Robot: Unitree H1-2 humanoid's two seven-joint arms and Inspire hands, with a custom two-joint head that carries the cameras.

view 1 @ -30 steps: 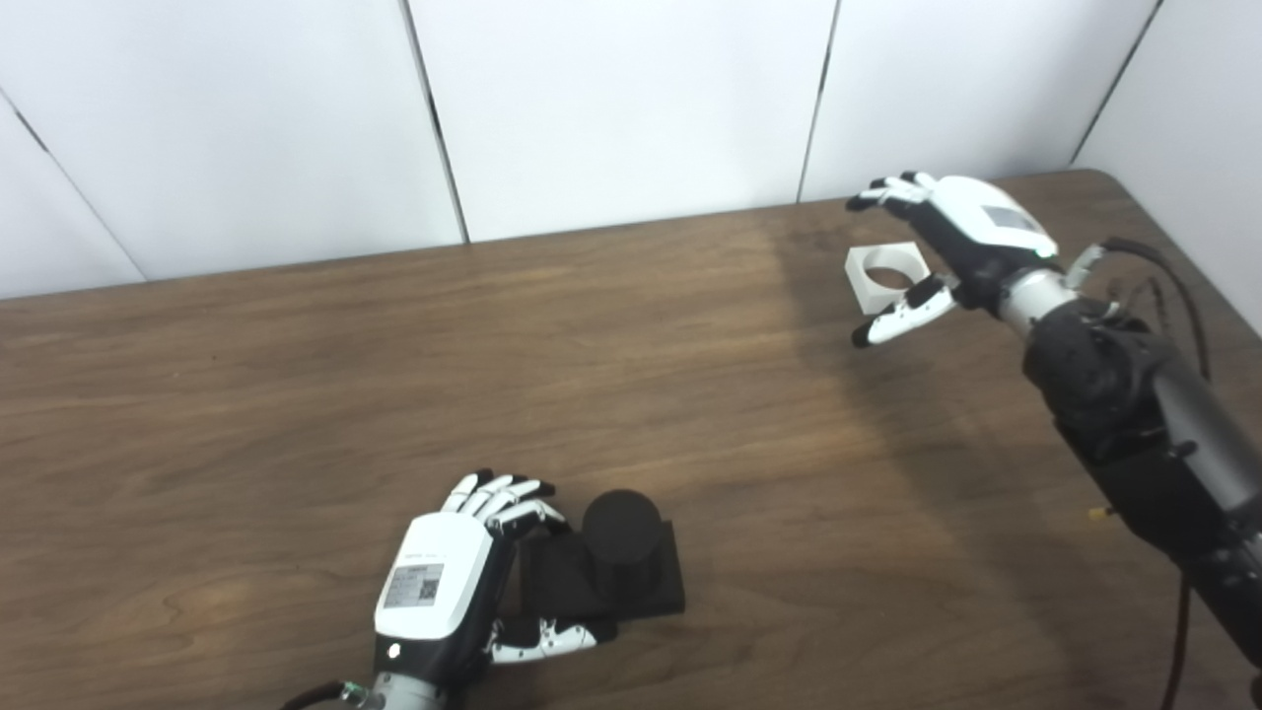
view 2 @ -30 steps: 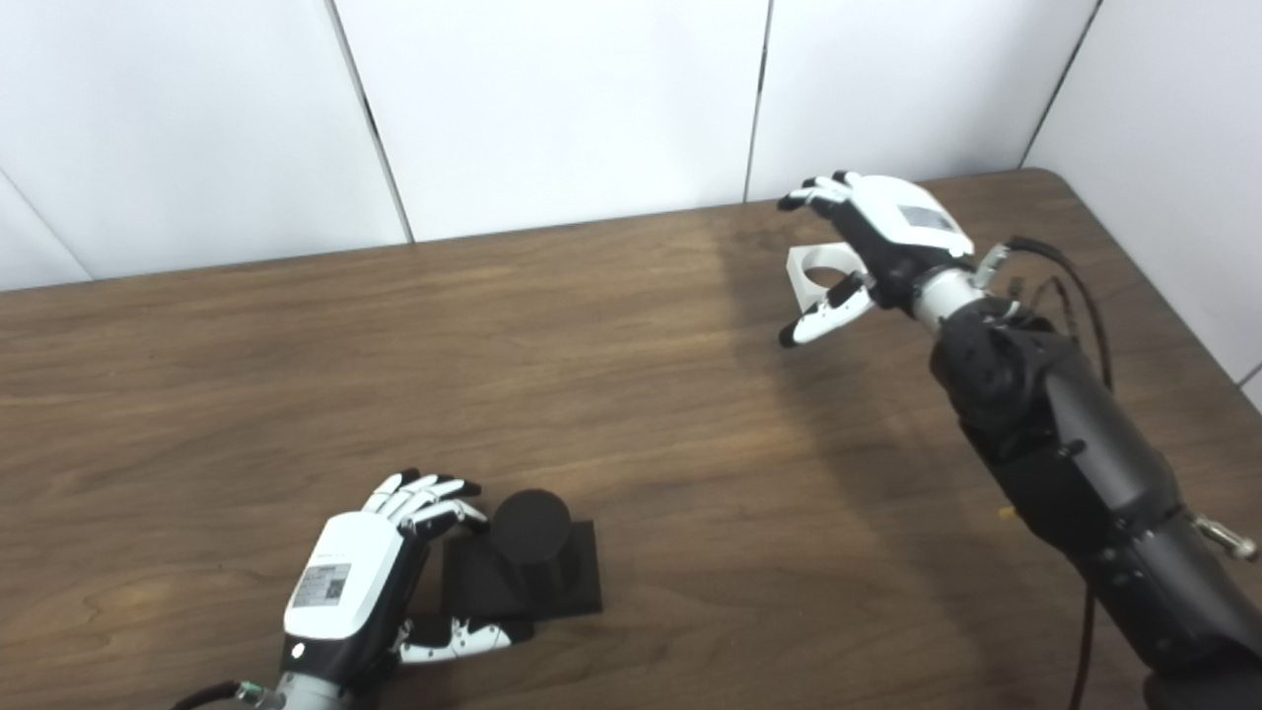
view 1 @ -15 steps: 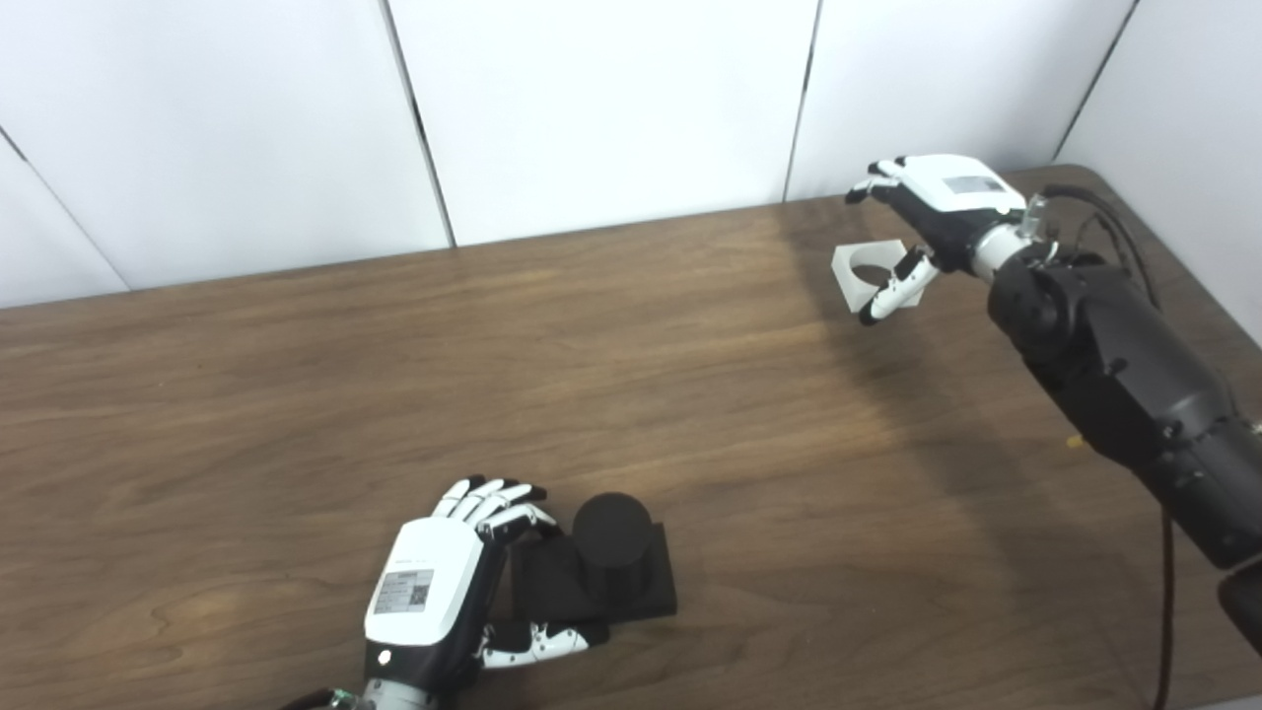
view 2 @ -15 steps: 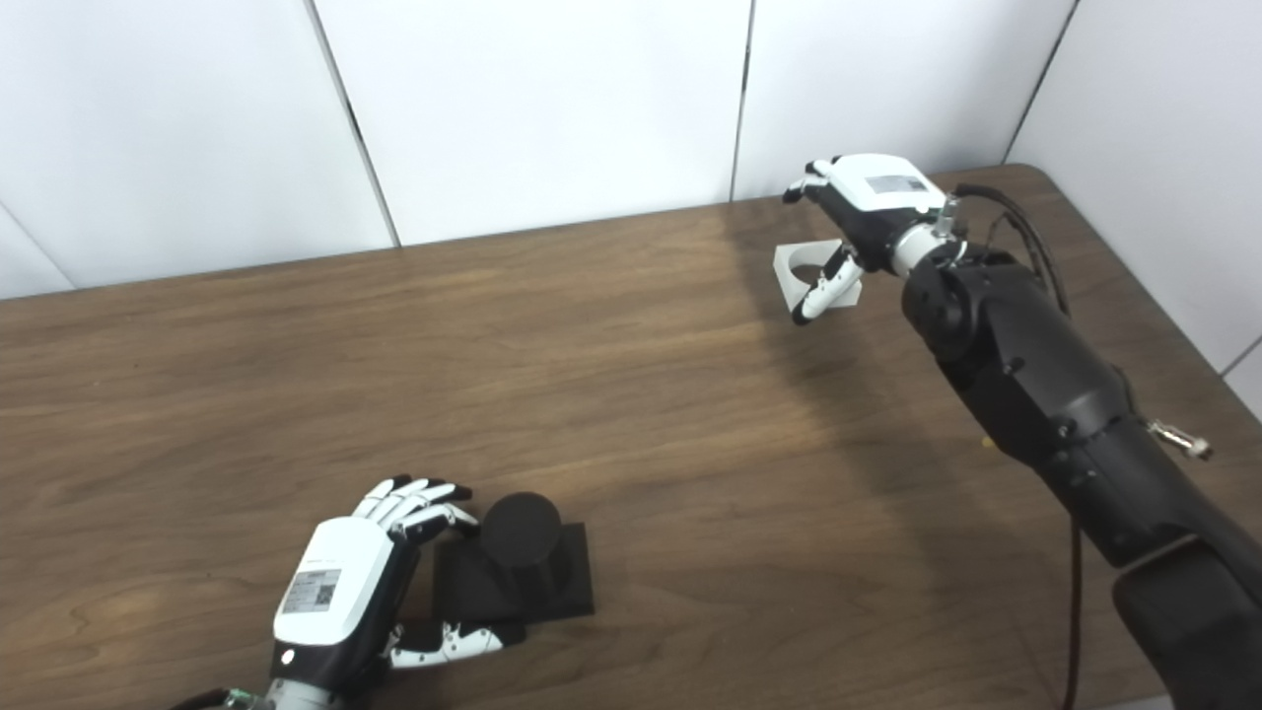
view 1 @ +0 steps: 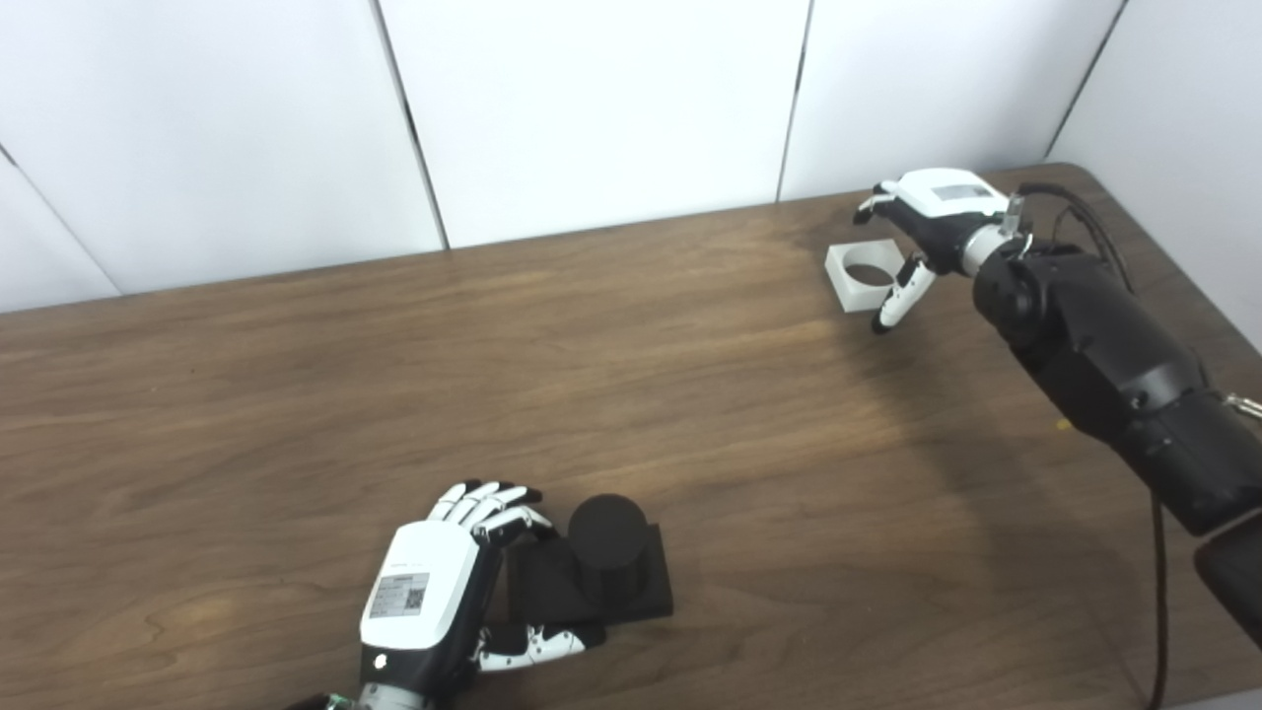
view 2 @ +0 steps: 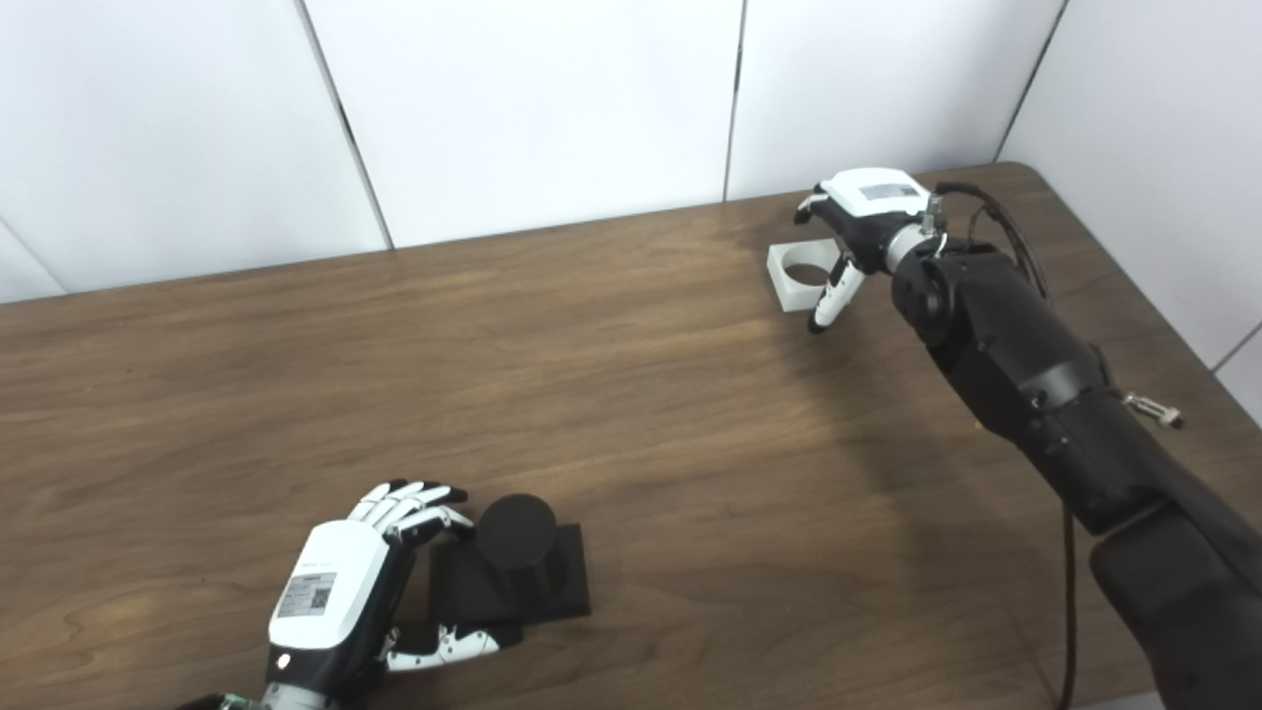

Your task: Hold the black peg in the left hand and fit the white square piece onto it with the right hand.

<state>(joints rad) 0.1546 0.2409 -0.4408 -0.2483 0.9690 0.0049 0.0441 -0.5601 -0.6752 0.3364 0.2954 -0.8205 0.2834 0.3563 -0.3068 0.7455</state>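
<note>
Working across the long brown wood-grain table point(view 1: 296, 375), I have both arms out and the two task pieces well apart, which is itself the largest risk: the carry from the far right corner to the near left is long, and a weak hold could let go anywhere along it.

My right hand point(view 1: 922, 212) hangs over the white square block with the round hole point(view 1: 860, 276), which lies flat on the table near the far right corner. Its fingers curl down behind the block and the thumb reaches down at the block's near right edge, spread apart with nothing gripped. I judge that closing from this pose could catch only one corner, so the block may pivot, skid toward the table's back edge, or come up tilted. A tilted block would jam on the peg rather than slide down.

My left hand point(view 1: 434, 592) sits at the near edge beside the black round peg on its flat square base point(view 1: 596, 567). Fingers rest against the base's far left corner and the thumb lies along its near edge, so the hand brackets the base loosely; I cannot tell whether it truly clamps it. If that hold is slack, pressing the white block down could shove the base sideways or tip the peg.

The hole looks close in width to the peg, so small misalignment matters.
</note>
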